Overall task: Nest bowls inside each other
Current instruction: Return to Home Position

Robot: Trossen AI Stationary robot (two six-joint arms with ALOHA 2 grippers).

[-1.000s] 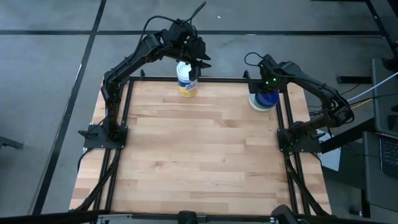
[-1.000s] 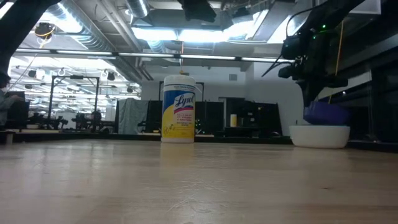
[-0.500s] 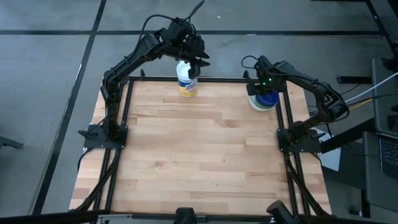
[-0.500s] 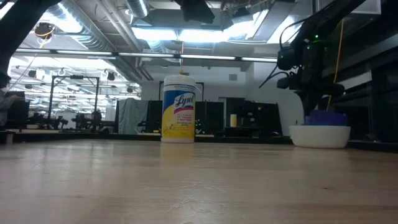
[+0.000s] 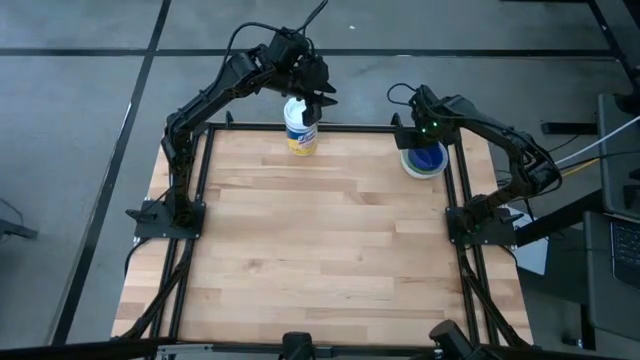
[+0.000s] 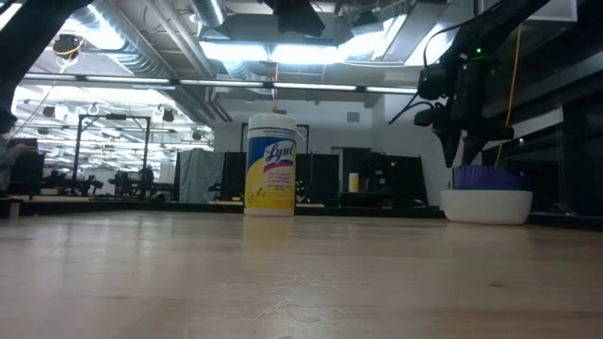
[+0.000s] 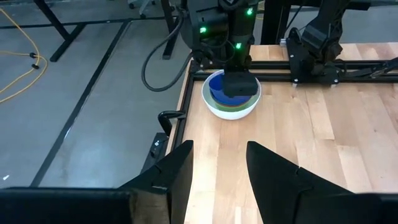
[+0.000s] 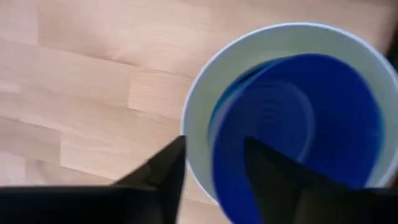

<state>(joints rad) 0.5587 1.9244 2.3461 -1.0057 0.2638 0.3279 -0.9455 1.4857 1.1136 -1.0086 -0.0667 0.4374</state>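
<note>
A white bowl stands at the table's far right corner, with a dark blue bowl nested on top inside it. Rims of other coloured bowls show between the two. My right gripper hangs just above the stack, pointing down and open. Its fingers stand on either side of the blue bowl's rim. In the low view the blue bowl sits level in the white bowl, below my right gripper. My left gripper is open and holds nothing, raised above the far edge.
A white canister with a yellow label stands upright at the table's far edge, right under my left gripper. Black frame rails run along the table's sides close to the bowls. Bare wooden tabletop fills the middle and near part.
My right gripper has come down a little over the white bowl with the dark blue bowl, then opened and let it go. The blue bowl, tilted and lifted before, now sits lower and level in the stack.
</note>
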